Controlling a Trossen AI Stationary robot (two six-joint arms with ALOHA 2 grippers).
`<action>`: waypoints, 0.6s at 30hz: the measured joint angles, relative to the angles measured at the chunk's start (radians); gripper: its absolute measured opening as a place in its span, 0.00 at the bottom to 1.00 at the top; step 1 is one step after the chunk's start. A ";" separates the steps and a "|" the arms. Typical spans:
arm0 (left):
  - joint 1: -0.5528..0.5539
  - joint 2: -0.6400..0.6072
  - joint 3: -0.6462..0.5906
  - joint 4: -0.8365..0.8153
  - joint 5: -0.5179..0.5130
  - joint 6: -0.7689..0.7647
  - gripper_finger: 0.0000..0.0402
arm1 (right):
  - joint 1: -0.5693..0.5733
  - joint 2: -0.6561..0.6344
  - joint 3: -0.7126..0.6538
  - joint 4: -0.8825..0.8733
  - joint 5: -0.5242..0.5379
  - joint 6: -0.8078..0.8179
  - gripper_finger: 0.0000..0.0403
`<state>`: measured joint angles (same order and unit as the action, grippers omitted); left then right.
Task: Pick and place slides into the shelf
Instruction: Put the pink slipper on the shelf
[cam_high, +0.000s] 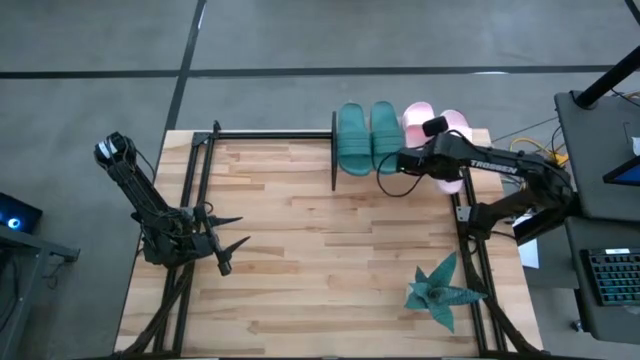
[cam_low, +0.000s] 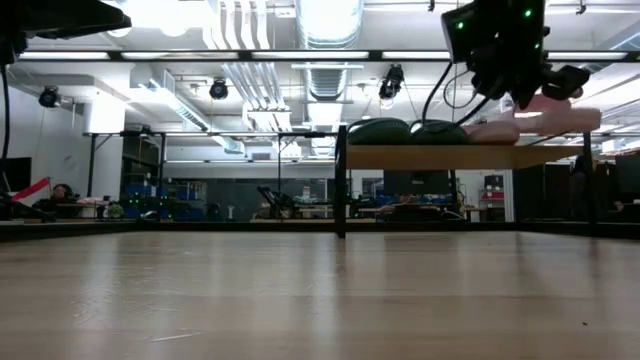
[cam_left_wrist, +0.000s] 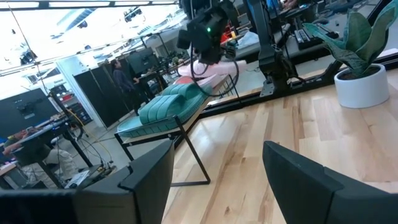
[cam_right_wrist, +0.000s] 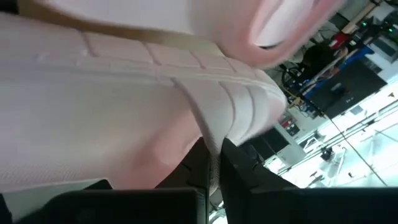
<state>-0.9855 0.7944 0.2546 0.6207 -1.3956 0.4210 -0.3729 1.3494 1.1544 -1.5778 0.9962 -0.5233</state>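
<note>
Two dark teal slides (cam_high: 368, 136) lie side by side on the shelf (cam_low: 450, 157) at the table's far edge, with a pale pink slide (cam_low: 490, 130) next to them. A second pink slide (cam_low: 560, 112) hangs tilted over the shelf's right end, and my right gripper (cam_low: 522, 92) is shut on it. In the high view the arm covers most of that slide (cam_high: 452, 180). My left gripper (cam_high: 228, 243) stands open and level over the table's left part, holding nothing. My right gripper pinches the pink slide's wide ribbed strap at its edge (cam_right_wrist: 214, 124) between its two fingers. It comes slanting down from above. The slide sits tilted in the hold, raised over the shelf board; whether any part of it rests on the board, I cannot tell.
A teal spiky plant (cam_high: 442, 290) in a white pot (cam_left_wrist: 359, 87) stands near the table's right front. Black frame bars (cam_high: 200, 170) run along the table's left and right sides. Bare wood (cam_high: 330, 260) lies between the arms.
</note>
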 joint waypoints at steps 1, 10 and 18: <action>0.000 0.000 0.000 0.000 0.000 0.000 0.57 | 0.000 0.012 0.000 0.000 -0.004 -0.001 0.03; 0.000 0.002 0.000 -0.001 0.000 0.000 0.57 | 0.000 0.086 0.000 -0.001 -0.041 0.003 0.03; 0.000 0.002 0.000 0.000 0.000 0.000 0.57 | 0.000 0.037 0.000 0.012 -0.057 0.013 0.03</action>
<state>-0.9855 0.7959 0.2546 0.6207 -1.3956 0.4211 -0.3733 1.3861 1.1542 -1.5654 0.9394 -0.5101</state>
